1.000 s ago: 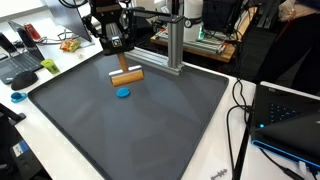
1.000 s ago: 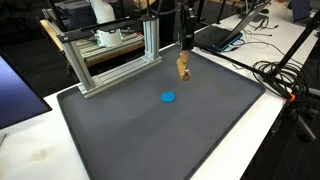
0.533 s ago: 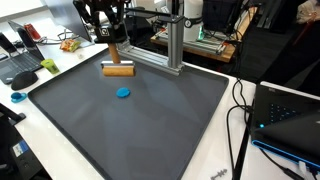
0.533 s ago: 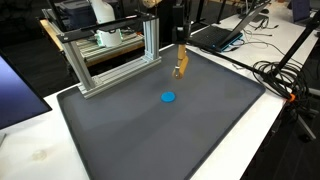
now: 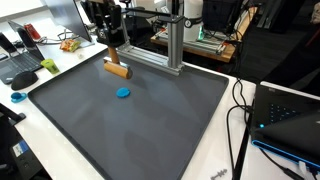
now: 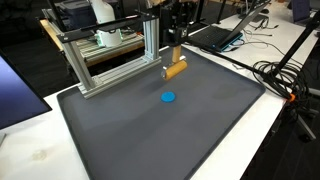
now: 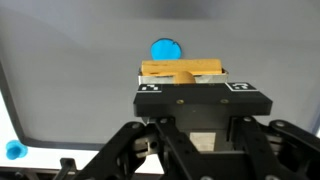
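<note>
The wooden T-shaped piece [image 5: 118,69] is held near the far edge of the mat, just in front of the aluminium frame, with its crossbar slanting and one end lower than the other. The gripper [image 5: 113,50] is clenched on the short stem, which the wrist view shows running from the crossbar [image 7: 182,70] back between the fingers. The bar hangs clear of the mat.

A second ago the piece hung closer to the blue disc [image 5: 123,92], with its stem upright. It has since travelled toward the frame, and the bar has swung round. In an exterior view it first showed nearly end-on and now shows its length, slanted [image 6: 175,70]. The disc has not moved. It lies flat on the mat, apart from the bar and nearer the middle [image 6: 169,97].

The dark grey mat [image 5: 140,130] covers most of a white table. The aluminium frame [image 6: 110,55] stands along the mat's far edge. Beyond one side edge lie black cables [image 5: 238,110] and a dark laptop [image 5: 285,110]. Beyond the opposite edge a small blue object [image 5: 18,97] sits on the table. More desk clutter and equipment fill the room behind the frame.
</note>
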### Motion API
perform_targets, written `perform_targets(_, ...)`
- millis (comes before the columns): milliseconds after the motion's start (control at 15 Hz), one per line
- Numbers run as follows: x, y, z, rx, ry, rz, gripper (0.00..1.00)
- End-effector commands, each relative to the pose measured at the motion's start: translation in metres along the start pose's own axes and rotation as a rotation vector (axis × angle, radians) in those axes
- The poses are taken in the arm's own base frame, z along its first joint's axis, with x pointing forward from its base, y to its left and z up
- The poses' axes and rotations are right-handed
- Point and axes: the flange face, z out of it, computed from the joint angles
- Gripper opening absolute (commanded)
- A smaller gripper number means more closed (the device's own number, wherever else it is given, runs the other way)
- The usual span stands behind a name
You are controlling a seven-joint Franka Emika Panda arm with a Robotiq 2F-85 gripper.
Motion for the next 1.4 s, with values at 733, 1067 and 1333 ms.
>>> perform_targets(733,-0.008,-0.004,0.02,-0.039,-0.104,0.328,0.22)
perform_targets(1067,0.014,-0.005,0.066,-0.014,-0.05,0.424,0.22)
perform_targets(1333,0.022,0.005,0.103,-0.026,-0.016,0.494,0.22)
